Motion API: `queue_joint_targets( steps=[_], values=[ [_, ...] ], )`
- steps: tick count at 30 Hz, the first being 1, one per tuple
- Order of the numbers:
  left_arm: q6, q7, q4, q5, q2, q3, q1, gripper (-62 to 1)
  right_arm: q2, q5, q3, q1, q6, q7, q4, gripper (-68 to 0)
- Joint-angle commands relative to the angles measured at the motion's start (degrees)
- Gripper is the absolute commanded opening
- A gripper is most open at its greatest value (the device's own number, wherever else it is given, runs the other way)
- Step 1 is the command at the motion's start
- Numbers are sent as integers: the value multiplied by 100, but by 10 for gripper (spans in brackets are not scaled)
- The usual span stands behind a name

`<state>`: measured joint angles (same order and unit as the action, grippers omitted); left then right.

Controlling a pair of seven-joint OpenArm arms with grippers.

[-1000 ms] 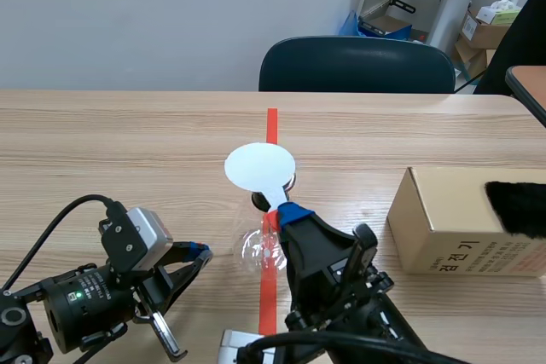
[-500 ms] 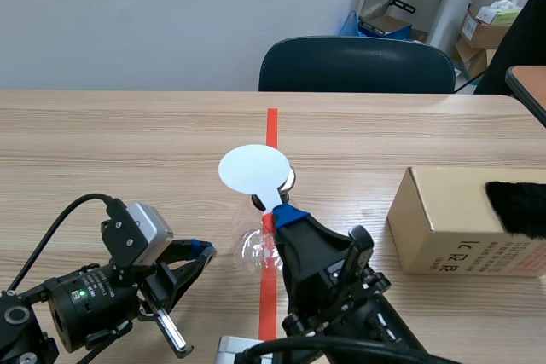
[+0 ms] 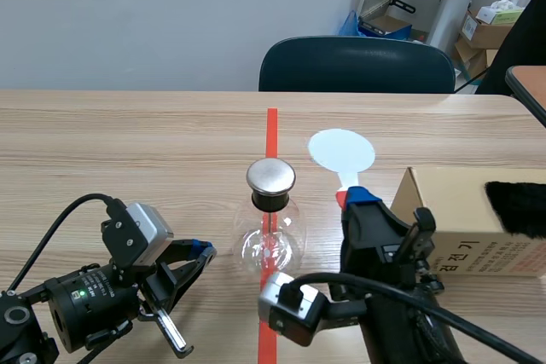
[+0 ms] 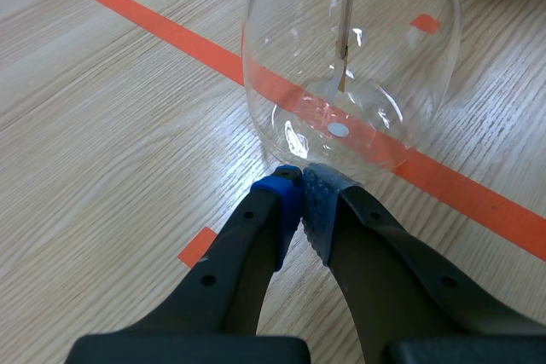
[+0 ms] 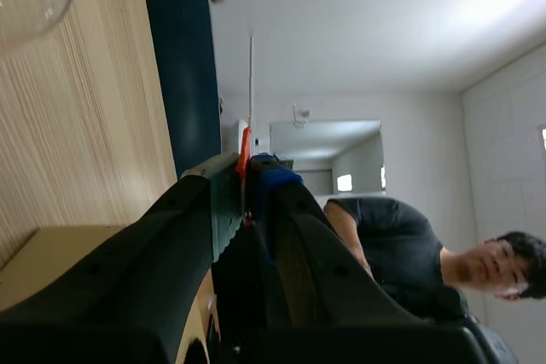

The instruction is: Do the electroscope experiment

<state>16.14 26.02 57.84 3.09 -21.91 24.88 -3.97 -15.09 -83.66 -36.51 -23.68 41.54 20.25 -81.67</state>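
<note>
Swung right since the earlier frames, the white disc paddle (image 3: pixel 340 152) now hangs clear of the electroscope's metal cap (image 3: pixel 270 176), which lies to its left and slightly nearer. The right gripper (image 3: pixel 359 202) is clamped on the paddle's red handle (image 5: pixel 244 153), disc pointing far. The glass flask (image 3: pixel 271 243) stands on the tape line. The left gripper (image 4: pixel 300 199), closed on nothing, sits just beside the flask's base.

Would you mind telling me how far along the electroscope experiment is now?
Done: the right gripper is shut on the handle of the white paddle. In hand: the paddle is right of the metal cap of the flask, not over it; the left gripper sits shut by the flask. Left: probably taking the paddle farther from the cap; the strip inside hangs straight.
</note>
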Motion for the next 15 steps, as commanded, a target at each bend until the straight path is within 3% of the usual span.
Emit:
queue_joint_targets(
  steps=[1,6,15],
  values=[
    [-11,98,105,-57,31,13,15,-573,-61,-4,17,50,195,160,-90,-665],
    [-11,98,105,-57,31,13,15,-573,-61,-4,17,50,192,592,-90,-665],
    [-11,101,105,-57,31,13,15,-573,-61,-4,17,50,192,621,-87,-665]
  ],
)
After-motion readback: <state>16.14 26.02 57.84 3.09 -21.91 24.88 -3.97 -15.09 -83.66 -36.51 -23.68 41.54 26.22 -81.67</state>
